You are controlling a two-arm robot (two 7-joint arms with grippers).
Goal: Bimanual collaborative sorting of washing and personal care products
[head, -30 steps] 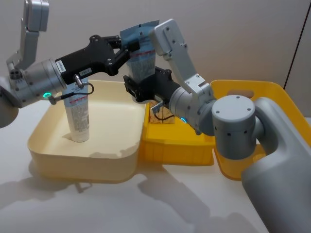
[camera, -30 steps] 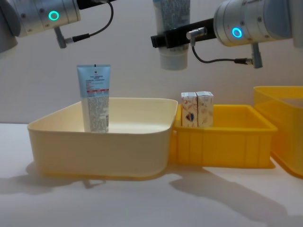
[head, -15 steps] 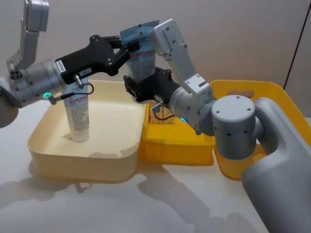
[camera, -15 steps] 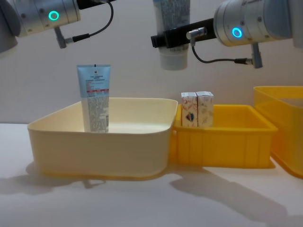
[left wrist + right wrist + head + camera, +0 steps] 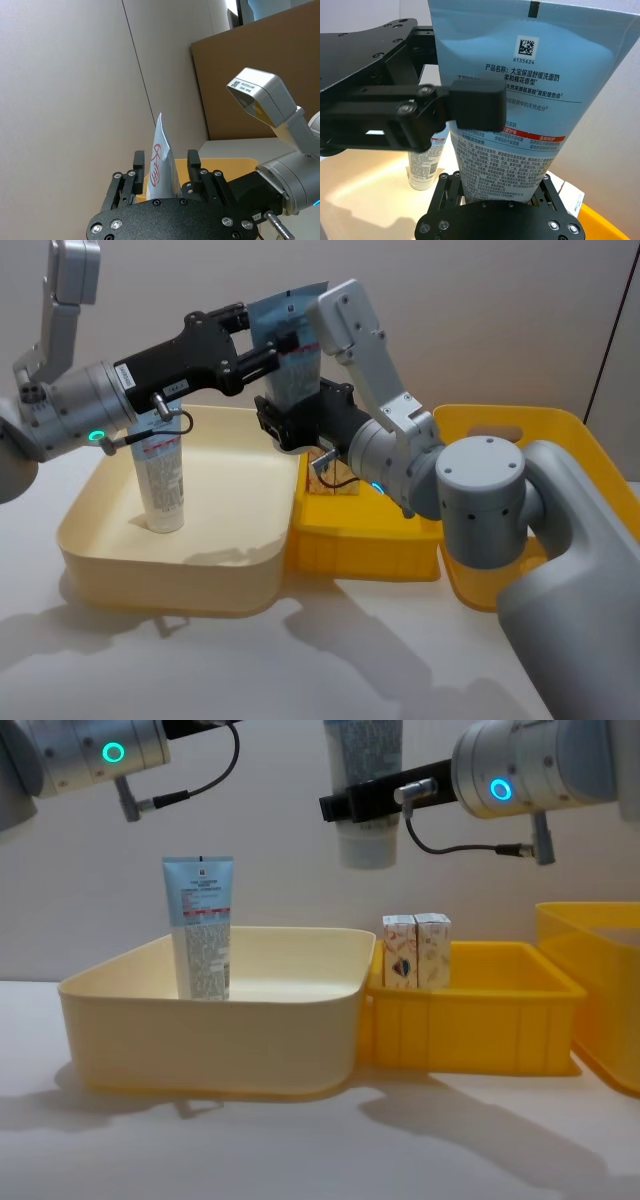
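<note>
Tube (image 5: 290, 350) is hanging mid-air at upper centre, between both arms: right gripper (image 5: 497, 192) is pinching its lower end, left gripper (image 5: 165, 167) is spreading its jaws around the top. Another tube (image 5: 198, 928) is already standing in the cream bin (image 5: 210, 1035); two cartons (image 5: 417, 952) are sitting in the yellow bin (image 5: 470, 1025). Handover looks unfinished.

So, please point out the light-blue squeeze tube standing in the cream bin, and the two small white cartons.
Light-blue squeeze tube (image 5: 200, 930): chest view, printed front.
Small white cartons (image 5: 417, 952): chest view, facing sides.
</note>
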